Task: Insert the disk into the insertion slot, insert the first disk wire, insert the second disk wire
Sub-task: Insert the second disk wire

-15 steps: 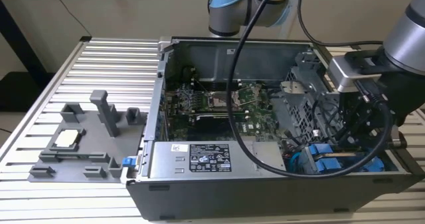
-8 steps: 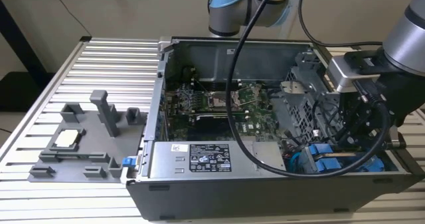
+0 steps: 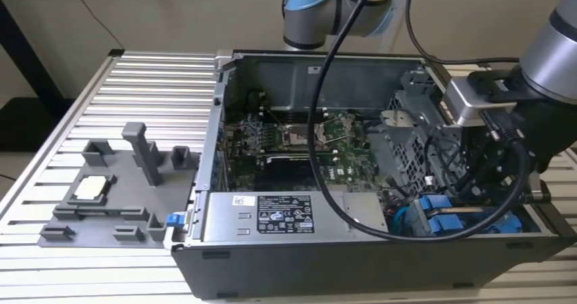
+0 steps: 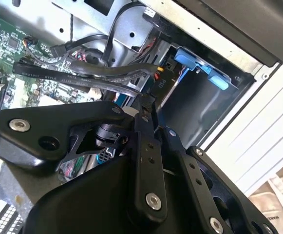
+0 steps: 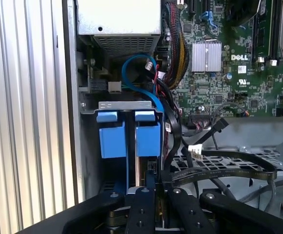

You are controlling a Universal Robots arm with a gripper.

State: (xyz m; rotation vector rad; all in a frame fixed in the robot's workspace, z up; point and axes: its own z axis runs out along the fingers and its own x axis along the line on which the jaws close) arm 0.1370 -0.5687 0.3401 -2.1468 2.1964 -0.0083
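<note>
While I reached into the open computer case point(image 3: 270, 250), my arm point(image 3: 541, 61) came in from the upper right of the exterior view and went down into the lower right corner of the case. The case sat on a ribbed tabletop point(image 3: 144, 88). A grey tray point(image 3: 99, 196) with little posts lay on the exterior view's left, just beside the case.

Two blue-framed drives stood side by side, almost touching. The disk point(image 5: 147, 139) was the one right in front of my end effector point(image 5: 153, 183). It sat pushed inside the insertion slot point(image 5: 124, 104), and its blue end faced me. The other drive point(image 5: 112, 139) was in the bay next to it.

My end effector was pressed together, and it pinched a small black plug point(image 5: 151, 166) just at the end of the disk. In the second wrist view my end effector point(image 4: 148, 105) was tucked in among black wires point(image 4: 83, 73). A thin blue cable point(image 5: 131, 73) curled behind the drives. The green board point(image 5: 238, 87) lay flat in the case, near the bay.
</note>
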